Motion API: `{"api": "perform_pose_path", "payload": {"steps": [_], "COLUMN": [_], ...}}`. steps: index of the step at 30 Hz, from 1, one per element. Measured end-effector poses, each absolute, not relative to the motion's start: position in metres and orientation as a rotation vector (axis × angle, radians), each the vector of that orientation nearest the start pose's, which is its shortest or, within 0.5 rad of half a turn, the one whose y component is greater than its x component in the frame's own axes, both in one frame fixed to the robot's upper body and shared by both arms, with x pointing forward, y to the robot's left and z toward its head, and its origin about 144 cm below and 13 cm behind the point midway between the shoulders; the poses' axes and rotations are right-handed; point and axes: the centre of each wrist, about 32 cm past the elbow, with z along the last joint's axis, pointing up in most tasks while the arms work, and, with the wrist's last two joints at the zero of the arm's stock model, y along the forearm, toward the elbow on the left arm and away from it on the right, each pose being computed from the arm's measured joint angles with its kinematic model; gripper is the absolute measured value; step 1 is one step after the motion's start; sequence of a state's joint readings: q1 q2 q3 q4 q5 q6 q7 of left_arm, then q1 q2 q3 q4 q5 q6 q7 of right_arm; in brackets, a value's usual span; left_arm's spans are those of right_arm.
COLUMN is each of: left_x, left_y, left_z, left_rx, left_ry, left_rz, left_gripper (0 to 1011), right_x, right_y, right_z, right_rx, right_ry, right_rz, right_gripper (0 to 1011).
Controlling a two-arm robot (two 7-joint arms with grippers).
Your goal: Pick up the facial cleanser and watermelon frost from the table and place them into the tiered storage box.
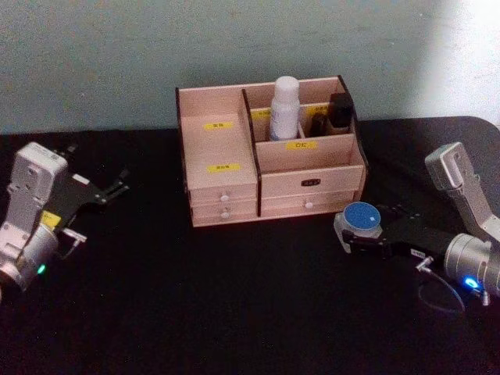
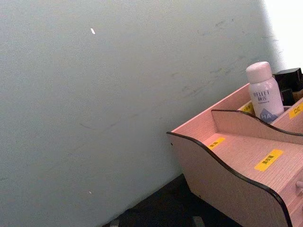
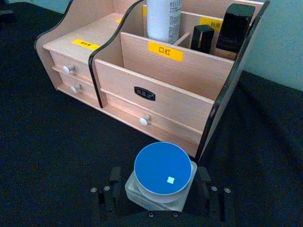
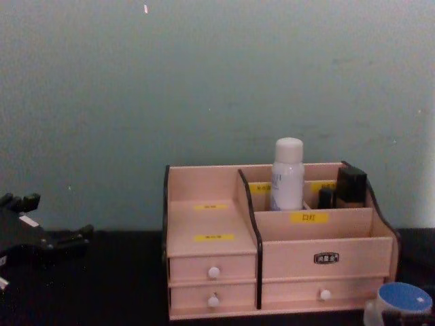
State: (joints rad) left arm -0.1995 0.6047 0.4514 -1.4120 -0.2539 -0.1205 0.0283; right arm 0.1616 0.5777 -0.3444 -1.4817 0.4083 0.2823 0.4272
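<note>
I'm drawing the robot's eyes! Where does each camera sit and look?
Head: high, looking down at the tiered storage box, left gripper, right gripper.
Chest: low, facing the box front; left gripper at the edge.
Left wrist: left arm, facing wall and box side.
Right wrist: over the right gripper open around the watermelon frost.
Shared: all four see the facial cleanser.

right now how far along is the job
Done: the facial cleanser stands upright in a rear compartment of the tiered storage box. Under way: the right end effector is open around the watermelon frost, low in front of the box's right end. Left to do: gripping it, lifting it and setting it in the box. The left end effector sits open off to the left, idle.
</note>
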Motion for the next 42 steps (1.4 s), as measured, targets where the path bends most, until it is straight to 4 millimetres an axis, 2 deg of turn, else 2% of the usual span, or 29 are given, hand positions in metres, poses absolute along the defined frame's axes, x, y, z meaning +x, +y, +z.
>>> {"api": "perform_pose_path", "payload": {"steps": [36, 42], "left_x": [0.4886, 0.4886], "left_y": [0.3097, 0.3097], "left_z": [1.1398, 1.1398], "left_rx": [0.304, 0.304], "left_ry": [-0.285, -0.285], "left_rz": [1.248, 1.248], "left_gripper": [1001, 1001], "right_x": [0.4908, 0.4906], "right_y": [-0.3137, -0.3138], "right_z": [1.1567, 1.1566], "right_rx": [-0.398, -0.399], "right_ry": [0.181, 0.181], "right_rz": [-0.927, -0.927], "right_gripper": [1000, 924]}}
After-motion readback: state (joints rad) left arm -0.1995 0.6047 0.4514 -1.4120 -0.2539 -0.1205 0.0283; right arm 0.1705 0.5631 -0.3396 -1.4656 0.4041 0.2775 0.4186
